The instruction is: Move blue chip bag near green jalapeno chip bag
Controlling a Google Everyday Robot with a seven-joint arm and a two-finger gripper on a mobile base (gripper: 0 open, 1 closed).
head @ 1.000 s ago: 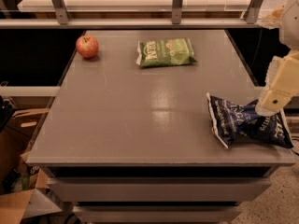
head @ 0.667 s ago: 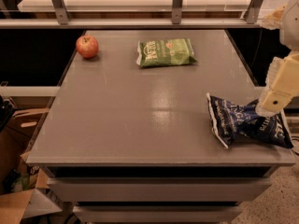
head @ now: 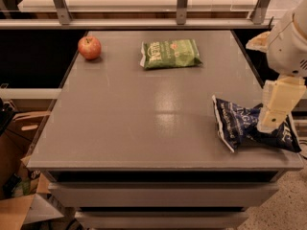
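Observation:
The blue chip bag (head: 244, 124) lies crinkled at the table's near right corner, dark navy with white lettering. The green jalapeno chip bag (head: 170, 53) lies flat at the far middle of the table, well apart from the blue bag. My gripper (head: 269, 123) hangs from the white arm at the right edge and comes down toward the blue bag's right half, hiding part of it from view.
A red apple (head: 89, 47) sits at the far left of the grey table (head: 134, 114). A metal rail and shelf run behind the table. Cardboard boxes (head: 19, 143) stand on the floor to the left.

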